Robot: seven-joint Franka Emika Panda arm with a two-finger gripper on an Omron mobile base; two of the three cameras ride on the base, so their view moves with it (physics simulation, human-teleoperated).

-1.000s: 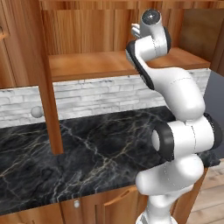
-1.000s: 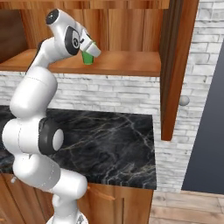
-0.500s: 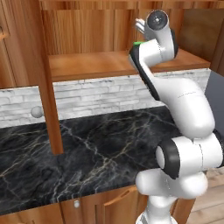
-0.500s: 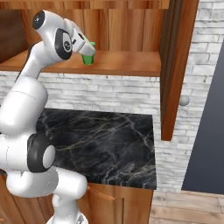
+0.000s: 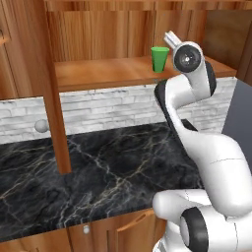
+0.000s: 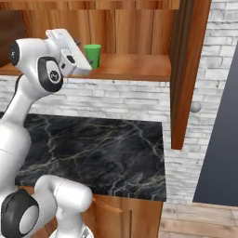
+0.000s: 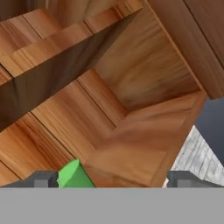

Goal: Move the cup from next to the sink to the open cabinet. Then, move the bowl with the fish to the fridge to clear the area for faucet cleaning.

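Open cabinet (image 5: 123, 74) shelf: cup (image 5: 159, 59) now released, upright; gripper (image 7: 111, 178) spread wide at its 4 o'clock; first move complete.

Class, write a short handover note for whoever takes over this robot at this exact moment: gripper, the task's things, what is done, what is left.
Gripper: open, holding nothing, just off the cup.
Cup: upright on the shelf of the open cabinet, free of the fingers.
Done: the cup is in the cabinet.
Left: back the arm away, then take the bowl with the fish to the fridge. None of these is in sight from here, nor the sink and faucet.
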